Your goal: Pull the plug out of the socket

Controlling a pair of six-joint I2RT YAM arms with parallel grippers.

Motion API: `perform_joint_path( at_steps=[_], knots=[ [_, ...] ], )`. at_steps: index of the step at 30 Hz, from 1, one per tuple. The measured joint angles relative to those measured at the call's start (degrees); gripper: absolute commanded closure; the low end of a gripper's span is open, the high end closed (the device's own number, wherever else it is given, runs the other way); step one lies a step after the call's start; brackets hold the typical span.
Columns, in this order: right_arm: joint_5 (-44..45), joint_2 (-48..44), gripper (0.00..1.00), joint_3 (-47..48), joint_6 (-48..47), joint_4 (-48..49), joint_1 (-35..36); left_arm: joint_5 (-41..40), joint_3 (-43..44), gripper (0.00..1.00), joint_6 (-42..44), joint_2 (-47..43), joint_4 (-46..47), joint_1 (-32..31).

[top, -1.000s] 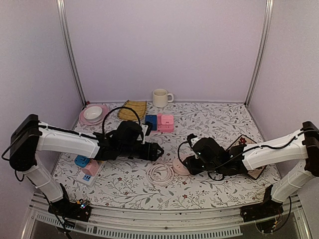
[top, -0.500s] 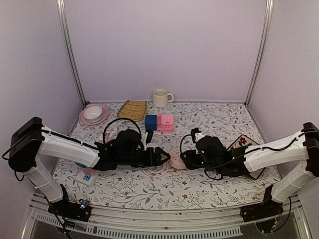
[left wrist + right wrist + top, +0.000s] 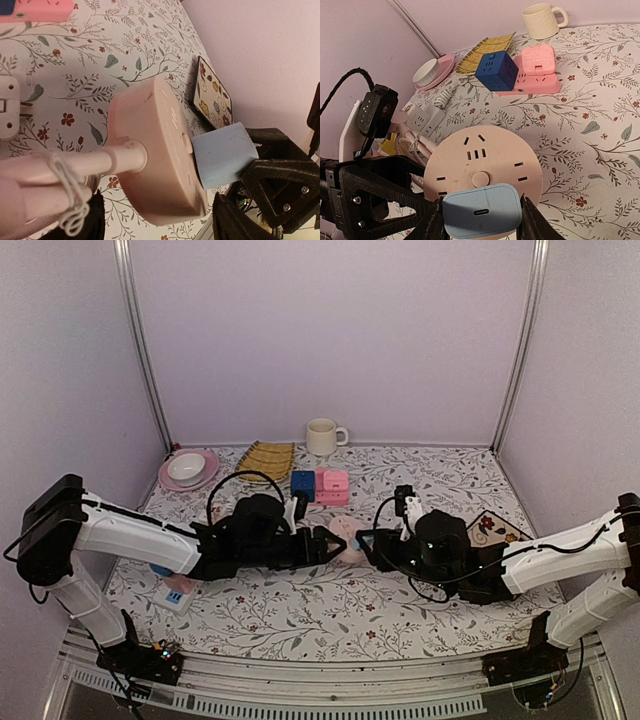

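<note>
The round pink socket (image 3: 345, 536) is off the table between my two grippers, its face turned toward the right arm. My left gripper (image 3: 323, 546) is open at the socket's edge by its pink cord (image 3: 75, 167); the socket body (image 3: 155, 165) fills the left wrist view. A pale blue plug (image 3: 482, 210) sits in the socket's face (image 3: 485, 160) at its lower rim. My right gripper (image 3: 482, 222) is shut on the plug's two sides. The plug also shows in the left wrist view (image 3: 222, 152), seated against the socket.
Behind stand a blue cube socket (image 3: 303, 485), a pink power strip (image 3: 333, 486), a cream mug (image 3: 322, 436), a yellow mat (image 3: 267, 459) and a pink plate with a bowl (image 3: 187, 469). A white strip (image 3: 172, 590) lies at the left, a patterned coaster (image 3: 497, 525) at the right.
The socket has risen off the table with its cord coil and moved back. The right gripper has followed it and kept hold of the blue plug. Both grippers now meet at the socket.
</note>
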Motion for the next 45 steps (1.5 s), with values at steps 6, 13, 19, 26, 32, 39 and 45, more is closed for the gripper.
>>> perform_joint_path(
  at_steps=[6,13,19,26,32,39,45],
  knots=[
    [0.85,0.0,0.94,-1.38,-0.17,3.39,1.9,-0.87,1.46,0.48,-0.15,0.0,0.22,0.0],
    [2.97,0.0,0.94,-1.62,-2.23,4.61,3.69,-1.05,1.46,0.77,-1.38,0.0,0.68,0.09],
    [3.78,0.0,0.93,-1.81,-4.31,4.81,4.17,-1.09,1.49,0.98,-1.99,0.0,1.95,0.28],
    [4.28,0.0,0.9,-1.77,-5.6,4.22,4.2,-2.14,1.7,1.0,-0.5,0.02,1.31,0.26],
    [2.89,-0.11,0.9,-0.68,-6.27,1.29,3.63,-3.89,2.47,1.0,2.36,0.02,-0.57,-0.02],
    [-1.36,-2.03,0.9,-0.13,-6.29,-2.86,1.88,-7.87,4.66,1.0,6.19,0.02,-4.28,-1.25],
    [-3.02,-3.08,0.9,1.53,-6.4,-7.13,0.92,-9.57,6.29,1.0,8.59,0.13,-6.19,-1.73]
  ],
)
